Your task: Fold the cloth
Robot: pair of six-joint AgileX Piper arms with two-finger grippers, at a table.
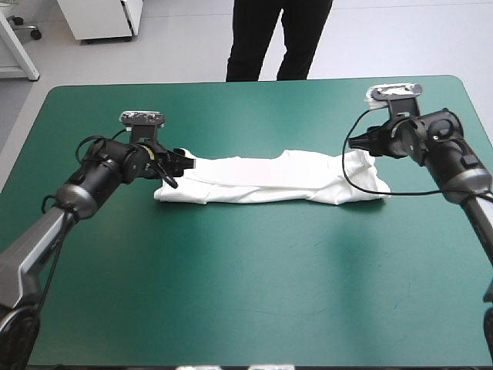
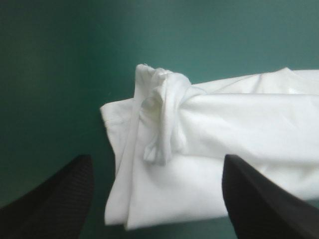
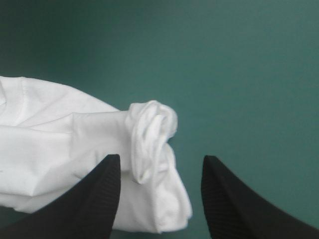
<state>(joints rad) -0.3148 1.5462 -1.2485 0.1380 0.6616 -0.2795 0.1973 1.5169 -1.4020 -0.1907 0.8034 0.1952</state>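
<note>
The left end effector and right end effector face inward toward each other, both spread apart.

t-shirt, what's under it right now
The T-shirt, folded into a long strip, lies on the teal-green cover. Nothing else pokes out at its edges; whatever is beneath its layers is hidden.

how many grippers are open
2. The left gripper stands open at the T-shirt's left end, the right gripper open at its right end. Neither holds it.
</note>
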